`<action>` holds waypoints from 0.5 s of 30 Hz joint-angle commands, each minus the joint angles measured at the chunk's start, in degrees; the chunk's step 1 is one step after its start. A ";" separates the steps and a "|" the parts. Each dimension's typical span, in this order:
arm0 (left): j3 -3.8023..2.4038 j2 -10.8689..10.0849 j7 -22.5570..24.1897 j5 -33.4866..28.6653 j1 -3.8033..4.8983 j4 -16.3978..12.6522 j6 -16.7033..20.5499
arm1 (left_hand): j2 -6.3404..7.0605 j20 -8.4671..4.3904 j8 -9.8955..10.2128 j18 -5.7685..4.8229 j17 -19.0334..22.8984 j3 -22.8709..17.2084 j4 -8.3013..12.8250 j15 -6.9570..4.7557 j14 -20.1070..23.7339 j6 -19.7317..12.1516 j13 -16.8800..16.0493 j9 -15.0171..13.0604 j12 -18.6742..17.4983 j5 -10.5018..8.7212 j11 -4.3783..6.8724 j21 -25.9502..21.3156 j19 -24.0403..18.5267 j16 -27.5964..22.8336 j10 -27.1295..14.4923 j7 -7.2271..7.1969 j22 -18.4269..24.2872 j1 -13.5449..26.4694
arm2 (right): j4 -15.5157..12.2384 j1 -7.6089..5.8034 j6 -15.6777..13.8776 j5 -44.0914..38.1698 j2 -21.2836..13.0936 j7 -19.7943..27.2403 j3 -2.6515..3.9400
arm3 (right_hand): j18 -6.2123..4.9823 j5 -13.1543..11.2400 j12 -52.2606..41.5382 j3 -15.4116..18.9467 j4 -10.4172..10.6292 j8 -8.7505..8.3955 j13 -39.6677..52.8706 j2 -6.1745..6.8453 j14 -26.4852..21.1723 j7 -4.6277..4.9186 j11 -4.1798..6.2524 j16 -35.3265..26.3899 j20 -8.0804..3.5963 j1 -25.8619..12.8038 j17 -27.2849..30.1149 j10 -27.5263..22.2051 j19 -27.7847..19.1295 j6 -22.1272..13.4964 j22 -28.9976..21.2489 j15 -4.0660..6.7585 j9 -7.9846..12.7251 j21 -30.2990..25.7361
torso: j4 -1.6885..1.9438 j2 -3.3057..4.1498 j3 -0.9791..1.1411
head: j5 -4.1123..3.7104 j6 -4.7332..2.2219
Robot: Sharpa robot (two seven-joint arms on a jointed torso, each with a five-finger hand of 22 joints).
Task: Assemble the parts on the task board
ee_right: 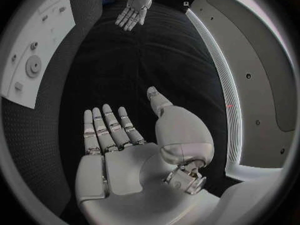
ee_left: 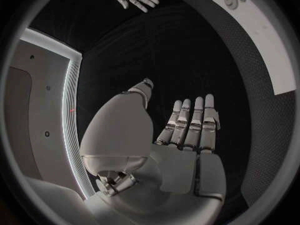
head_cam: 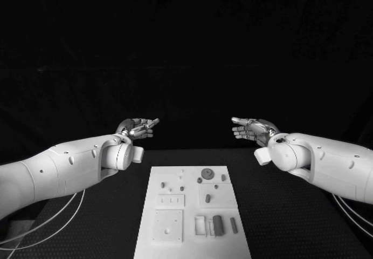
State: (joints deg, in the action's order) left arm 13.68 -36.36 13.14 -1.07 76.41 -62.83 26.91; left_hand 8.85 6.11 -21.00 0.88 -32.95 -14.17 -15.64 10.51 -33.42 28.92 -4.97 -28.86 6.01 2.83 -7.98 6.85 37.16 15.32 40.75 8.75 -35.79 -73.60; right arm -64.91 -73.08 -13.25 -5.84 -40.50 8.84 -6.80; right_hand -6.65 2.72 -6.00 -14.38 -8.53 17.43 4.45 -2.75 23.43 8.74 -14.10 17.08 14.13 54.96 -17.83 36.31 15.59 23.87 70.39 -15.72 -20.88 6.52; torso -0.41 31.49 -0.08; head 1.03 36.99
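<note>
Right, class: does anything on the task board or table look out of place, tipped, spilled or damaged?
Nothing stands out. The task board lies flat and square on the black table, its grey parts seated tidily. The left hand and right hand hover open beyond it, holding nothing.

**Surroundings: dark enclosure with black table**

The black, finely textured table surface extends from the near edge to the far edge, where it meets an unlit black background. No wall detail is resolvable beyond the far edge. In the wrist views, a pale grey panel with small dark holes hangs above the table, bordered by a bright white light strip. The same grey panel and strip appear in both views.
</note>
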 commanded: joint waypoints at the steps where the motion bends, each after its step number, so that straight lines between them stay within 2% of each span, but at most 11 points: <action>1: -0.05 -1.08 -2.20 1.69 0.19 -1.40 -5.97 | -0.92 -0.95 -0.96 0.76 -0.50 1.39 0.67 0.21 -3.98 2.76 -0.57 -0.15 1.43 0.13 -1.09 1.28 2.98 1.84 3.44 1.19 -0.45 -2.45 | 5.40 0.76 2.46 -28.02 2.76 0.99 0.00 | -4.87 0.17 -3.07 -3.36 -7.27 3.96 0.98 0.91 12.33 5.31 0.72 6.09 -0.06 5.93 -3.09 10.25 12.26 8.23 4.13 1.83 -1.85 2.79 | 0.00 0.01 -0.15 | 0.32 1.86; 3: -0.05 -1.54 -2.53 2.44 0.20 -1.94 -7.32 | -1.45 -1.45 -1.12 1.28 -0.75 2.09 1.29 -0.34 -6.44 3.95 -0.69 0.00 1.87 0.12 -1.39 1.98 4.82 2.86 4.91 1.51 -0.63 -4.40 | 5.98 0.98 2.49 -30.54 3.35 1.11 0.00 | -5.65 0.21 -3.58 -4.28 -8.05 4.61 1.07 1.13 14.62 4.79 1.31 6.77 -0.05 6.54 -3.24 12.47 14.43 10.15 3.64 2.72 -2.01 2.92 | -0.13 0.03 -0.18 | 0.53 1.84; 4: -0.05 -1.74 -2.65 2.64 0.20 -2.08 -8.88 | -1.79 -1.79 -1.11 1.64 -1.01 2.40 1.63 -0.66 -8.40 4.47 -0.70 0.13 1.97 0.13 -1.57 2.50 6.11 3.73 5.52 1.71 -0.76 -5.51 | 6.13 1.05 2.22 -32.26 3.60 1.13 0.00 | -6.26 0.27 -4.01 -5.06 -8.10 5.11 1.18 1.44 16.92 4.54 1.64 7.74 -0.09 7.38 -3.69 14.06 16.17 11.52 3.45 3.51 -2.22 3.24 | -0.15 0.09 -0.19 | 0.54 1.94; 6: -0.05 -2.29 -2.38 3.64 0.20 -2.52 -10.97 | -2.81 -2.14 -1.02 2.04 -0.67 3.31 1.78 -1.12 -10.76 6.33 -0.63 0.68 2.16 0.03 -1.49 2.80 8.38 3.94 7.49 2.11 -0.46 -8.15 | 6.63 1.13 2.09 -37.46 4.15 1.20 0.01 | -7.22 0.23 -3.56 -8.49 -7.74 4.90 0.81 3.07 20.00 4.54 1.82 8.50 0.09 8.72 -4.21 15.27 19.51 12.47 2.91 4.45 -2.14 3.61 | -0.10 0.25 -0.21 | 0.37 2.32; 9: -0.05 -3.27 -2.02 5.87 0.28 -3.61 -12.84 | -3.72 -2.84 -0.99 2.47 -0.47 4.36 1.52 -2.08 -13.95 8.71 -0.56 1.29 2.42 0.11 -1.54 3.00 10.93 4.48 10.13 2.09 0.01 -10.89 | 6.69 1.22 2.65 -45.87 4.60 1.26 0.02 | -8.31 0.27 -3.80 -10.62 -8.03 5.23 0.77 3.73 23.68 4.15 2.76 9.45 0.03 8.37 -5.21 18.22 22.96 14.62 2.80 5.85 -2.41 4.21 | 0.04 0.58 -0.13 | 0.11 2.37; 11: -0.05 -3.49 -1.99 6.26 0.48 -3.98 -13.62 | -3.96 -3.39 -0.80 2.80 -0.64 4.92 1.31 -2.80 -16.22 9.43 -0.43 1.61 2.29 0.12 -1.38 3.52 12.95 5.20 10.94 1.91 0.06 -12.02 | 6.79 1.22 3.95 -49.42 5.08 0.93 0.02 | -8.35 0.26 -4.06 -11.21 -8.05 5.18 1.05 4.34 25.62 4.22 3.48 9.86 -0.31 8.10 -5.99 20.34 24.86 15.64 2.98 6.62 -2.56 4.66 | 0.23 0.97 -0.12 | 0.07 2.78; 13: -0.06 -3.80 -2.05 6.34 0.68 -4.79 -12.81 | -4.23 -3.74 -0.66 2.80 -0.56 5.72 0.89 -3.08 -17.43 10.38 -0.39 1.95 2.38 0.12 -1.45 3.47 14.06 5.22 12.31 2.02 0.37 -13.16 | 6.65 1.28 4.77 -54.73 5.49 0.71 0.03 | -8.35 0.26 -4.47 -11.50 -8.09 4.96 1.52 4.87 27.96 4.21 4.33 10.71 -1.05 7.81 -7.15 22.61 27.24 16.19 3.35 7.69 -2.65 5.55 | 0.57 1.40 -0.11 | -0.02 3.68; 15: -0.06 -3.98 -2.02 6.38 0.90 -5.40 -12.95 | -4.22 -4.38 -0.40 3.22 -1.19 6.24 0.64 -3.58 -20.22 10.68 -0.72 2.23 3.04 0.18 -1.72 4.39 16.29 6.51 14.28 2.53 0.07 -13.86 | 6.32 1.28 4.25 -57.57 5.48 0.20 0.03 | -8.35 0.31 -4.88 -11.74 -8.14 5.19 1.94 5.14 30.16 3.87 4.99 11.72 -1.69 8.07 -8.20 24.30 29.31 17.06 3.72 8.65 -2.94 6.45 | 0.85 1.67 -0.10 | 0.02 3.93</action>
State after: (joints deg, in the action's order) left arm 13.67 -40.27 11.02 3.33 77.06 -67.62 16.59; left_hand 4.62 1.95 -21.64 2.72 -33.82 -8.30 -15.05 7.08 -52.60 39.15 -5.50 -26.73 8.74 2.83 -9.58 10.85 52.66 21.27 54.33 10.69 -35.56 -86.91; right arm -58.35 -71.84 -10.87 -50.78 -35.03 9.12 -6.78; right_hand -13.39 2.71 -9.59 -23.62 -15.90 21.83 5.55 0.86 45.81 10.30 -11.11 25.97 13.71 62.26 -23.18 54.20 37.44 37.39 73.40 -10.04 -23.20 10.80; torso -0.05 32.51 -0.23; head 1.04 40.35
